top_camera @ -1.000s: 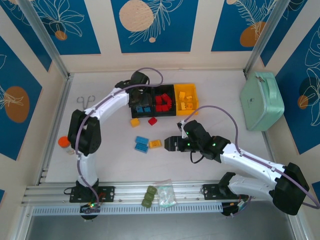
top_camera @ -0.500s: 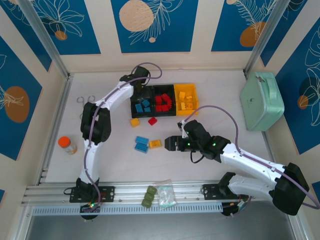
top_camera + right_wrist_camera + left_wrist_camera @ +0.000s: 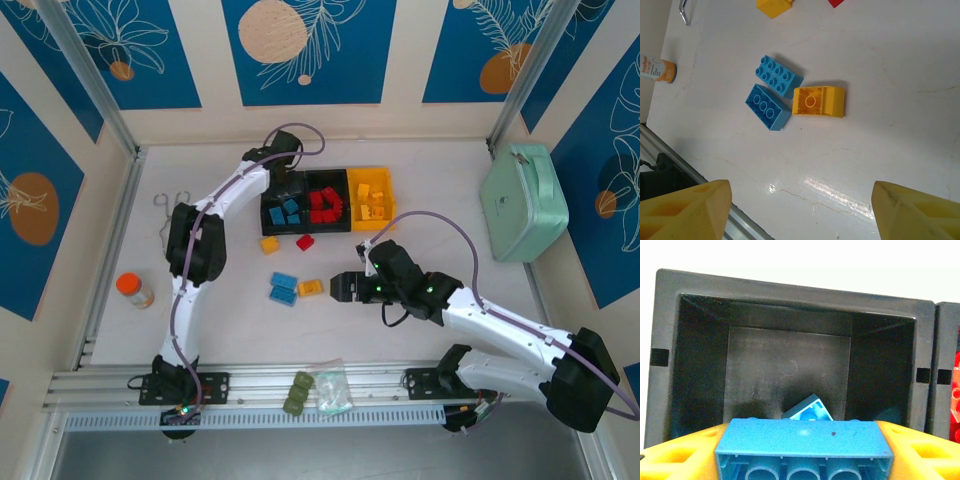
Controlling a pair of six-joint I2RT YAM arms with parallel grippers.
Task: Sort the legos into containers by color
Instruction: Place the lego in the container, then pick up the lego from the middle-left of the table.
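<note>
Over black bin (image 3: 790,292), left gripper (image 3: 802,457) seemingly holds lego (image 3: 802,437).

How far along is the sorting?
Done: sorted bricks lie in the left black bin, middle black bin and yellow bin by colour. In hand: the left gripper holds a blue brick over that bin. Left: two blue bricks and a curved yellow brick by the open right gripper, plus a yellow brick and a red brick nearer the bins.

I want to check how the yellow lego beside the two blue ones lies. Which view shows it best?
The right wrist view: the yellow lego is large there, apparently underside up, beside two blue legos. In the top external view it is a small yellow patch ahead of the right gripper.
</note>
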